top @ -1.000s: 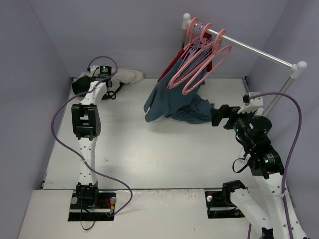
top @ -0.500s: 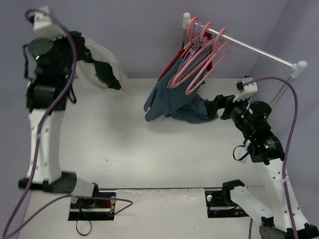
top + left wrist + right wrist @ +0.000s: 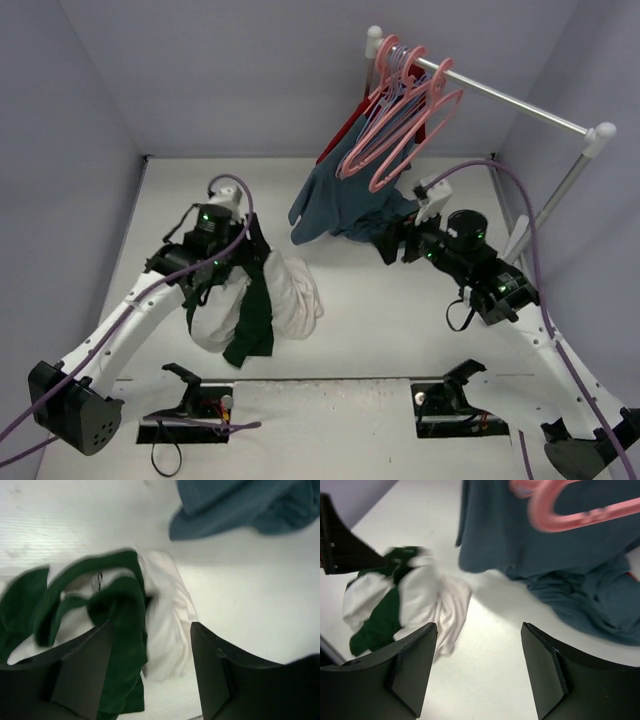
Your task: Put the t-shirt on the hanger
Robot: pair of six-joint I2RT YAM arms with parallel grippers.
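Left tool [image 3: 150, 630] spread wide, empty, straight above the t-shirt [image 3: 285, 300], heaped on the bench [image 3: 350, 320] centre-left. The hangers hang on the rail [image 3: 510, 100], back and right. Right tool [image 3: 477, 630], also wide and empty, sits nearer them.

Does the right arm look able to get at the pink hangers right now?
Likely yes: the right pincer is open and empty, and the hangers hang close ahead, with only the blue-grey garment below.

T-shirt [image 3: 290, 295]: soft matt cloth, creased. Hangers [image 3: 398, 72]: smooth, glossy plastic. Rail [image 3: 510, 98]: metal, satin sheen. Counter [image 3: 400, 310]: matt, smooth. Blue-grey garment [image 3: 345, 205]: matt cloth.
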